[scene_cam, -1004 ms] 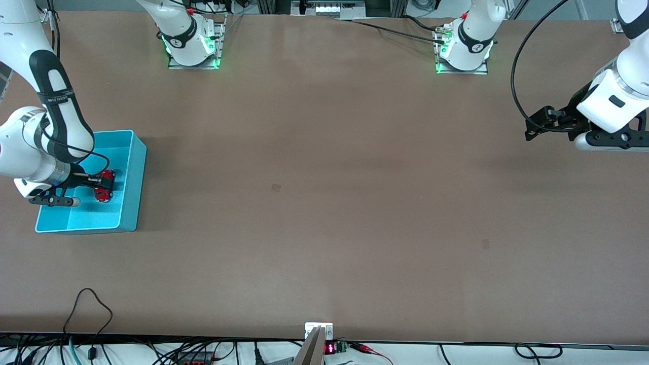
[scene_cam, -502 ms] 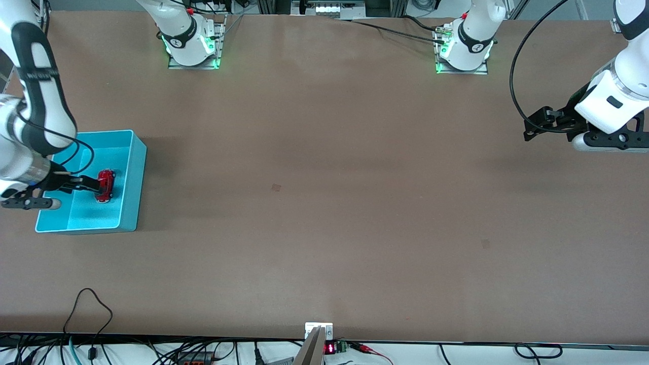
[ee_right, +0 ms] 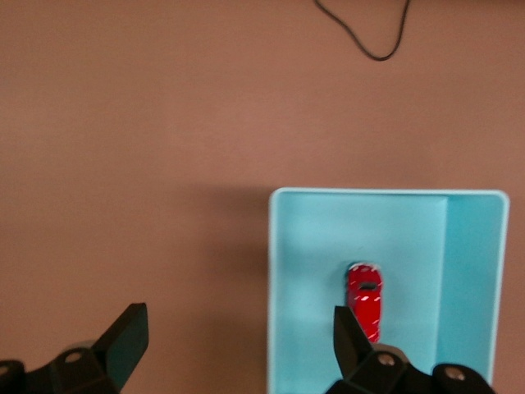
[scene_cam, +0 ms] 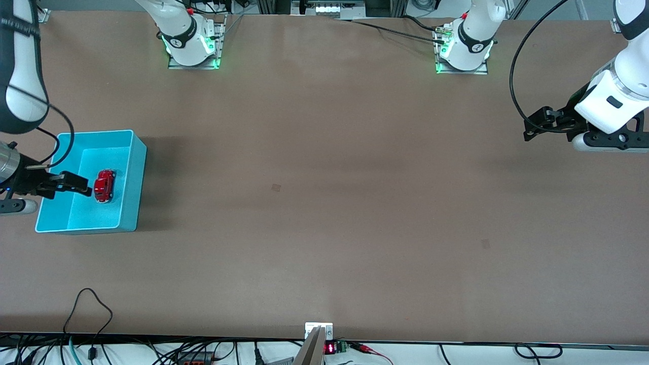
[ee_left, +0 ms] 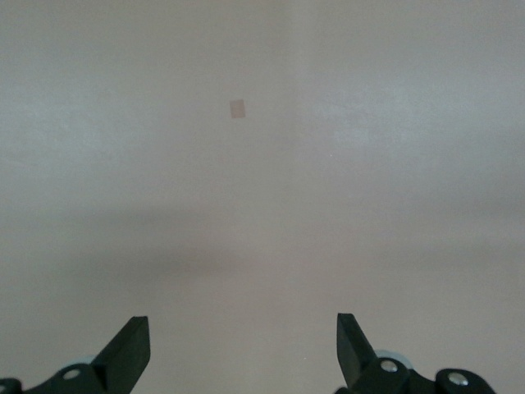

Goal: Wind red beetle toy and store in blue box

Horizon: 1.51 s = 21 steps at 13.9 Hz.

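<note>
The red beetle toy [scene_cam: 104,185] lies on the floor of the blue box [scene_cam: 136,172], free of any grip. The box stands at the right arm's end of the table. My right gripper [scene_cam: 78,185] is open and empty, up over the box. In the right wrist view the toy [ee_right: 363,300] sits in the box [ee_right: 279,271], close to one of my right gripper's [ee_right: 238,328] fingers. My left gripper [scene_cam: 535,124] is open and empty. It waits over bare table at the left arm's end and also shows in the left wrist view [ee_left: 242,328].
A small tape patch [scene_cam: 276,187] marks the table's middle and shows in the left wrist view [ee_left: 237,108]; another patch [scene_cam: 485,244] lies nearer the front camera. A black cable loop [scene_cam: 88,299] lies by the front edge. The arm bases [scene_cam: 192,48] stand along the back.
My right gripper has let go of the toy and drawn back from it toward the right arm's end. The toy stays in the box. The left arm has barely moved.
</note>
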### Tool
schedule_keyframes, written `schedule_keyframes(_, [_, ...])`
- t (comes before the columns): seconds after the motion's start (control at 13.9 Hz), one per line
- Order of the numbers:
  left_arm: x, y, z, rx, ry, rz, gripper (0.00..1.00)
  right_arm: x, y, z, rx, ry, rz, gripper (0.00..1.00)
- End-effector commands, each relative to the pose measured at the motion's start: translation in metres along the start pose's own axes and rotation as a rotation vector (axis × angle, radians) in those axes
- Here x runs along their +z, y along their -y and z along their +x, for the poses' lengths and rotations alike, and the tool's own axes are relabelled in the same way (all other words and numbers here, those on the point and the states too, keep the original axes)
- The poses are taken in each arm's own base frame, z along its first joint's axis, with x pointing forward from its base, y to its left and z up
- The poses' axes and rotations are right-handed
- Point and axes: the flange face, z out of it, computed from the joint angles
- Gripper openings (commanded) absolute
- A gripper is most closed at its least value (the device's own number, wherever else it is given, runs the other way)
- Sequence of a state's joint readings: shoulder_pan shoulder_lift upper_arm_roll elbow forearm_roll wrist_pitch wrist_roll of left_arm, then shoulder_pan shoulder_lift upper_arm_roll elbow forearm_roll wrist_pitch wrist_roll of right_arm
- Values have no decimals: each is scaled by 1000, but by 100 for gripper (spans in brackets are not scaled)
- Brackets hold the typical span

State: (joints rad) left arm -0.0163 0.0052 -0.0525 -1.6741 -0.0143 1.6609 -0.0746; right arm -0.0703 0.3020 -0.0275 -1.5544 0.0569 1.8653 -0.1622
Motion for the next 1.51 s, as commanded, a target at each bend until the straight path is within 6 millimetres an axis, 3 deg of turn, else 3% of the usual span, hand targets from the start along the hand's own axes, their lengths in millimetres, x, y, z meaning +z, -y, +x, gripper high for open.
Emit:
schedule_keyframes(0.0, [-6, -5, 3, -7, 8, -20, 100, -49, 32, -18, 86, 33, -6, 100])
schedule_keyframes(0.14, [-6, -2, 3, -6, 6, -21, 100, -79, 29, -35, 106, 25, -4, 100])
schedule_keyframes(0.29, [-7, -1, 3, -1, 6, -20, 100, -99, 4, -45, 150, -9, 5, 100])
schedule_keyframes(0.36, [-6, -3, 3, -4, 8, -20, 100, -107, 1, -51, 157, -17, 5, 100])
schedule_keyframes(0.57, [-6, -8, 2, 0, 8, -18, 100, -104, -8, -68, 168, 65, -3, 100])
schedule_keyframes(1.15, [-6, -7, 2, 2, 9, -18, 100, -74, 9, -91, 125, 5, -58, 100])
schedule_keyframes(1.43, [-6, -9, 2, 2, 9, -18, 100, -92, 12, -102, 125, -1, -56, 100])
